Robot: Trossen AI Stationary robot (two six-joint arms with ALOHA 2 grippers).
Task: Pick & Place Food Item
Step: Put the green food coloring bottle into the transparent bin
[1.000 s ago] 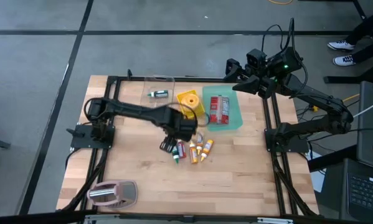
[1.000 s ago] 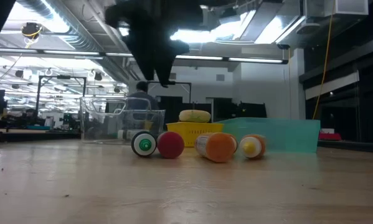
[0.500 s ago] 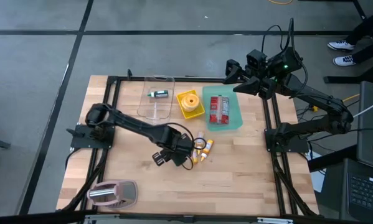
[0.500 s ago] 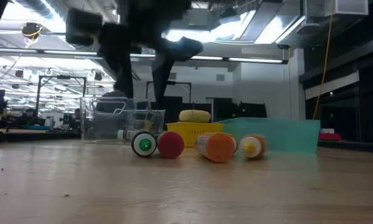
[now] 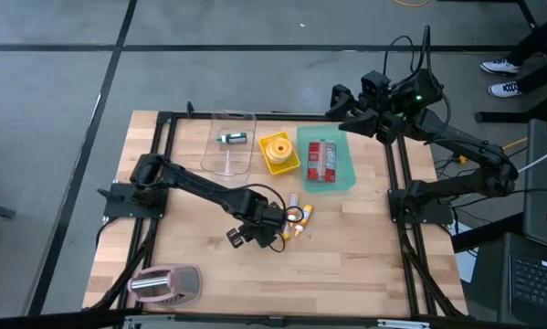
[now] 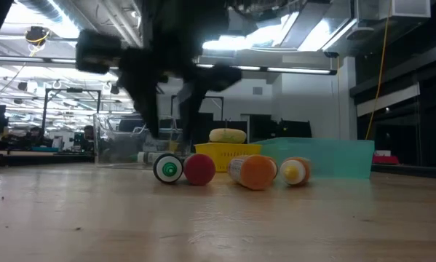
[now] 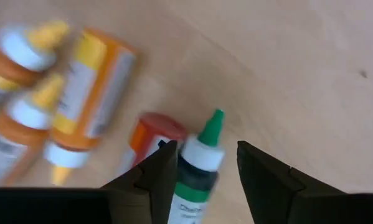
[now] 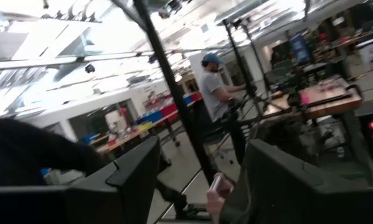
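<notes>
With the left gripper (image 7: 202,165) spread astride the green-capped bottle (image 7: 197,163), centre both fingers on its body before closing.

The worktop (image 5: 346,247) is evenly and softly lit from above in the high view, with only faint shadows cast under the arms, and no glare is seen on the wood. In the low view the ceiling lights (image 6: 276,29) are blown out, the left claw (image 6: 170,124) is reduced to a blurred black silhouette against them, and the near wood is out of focus. Heavy blur is seen on the bottles (image 7: 80,93) in the left wrist view, and the room in the right wrist view is smeared and overexposed at the top.
</notes>
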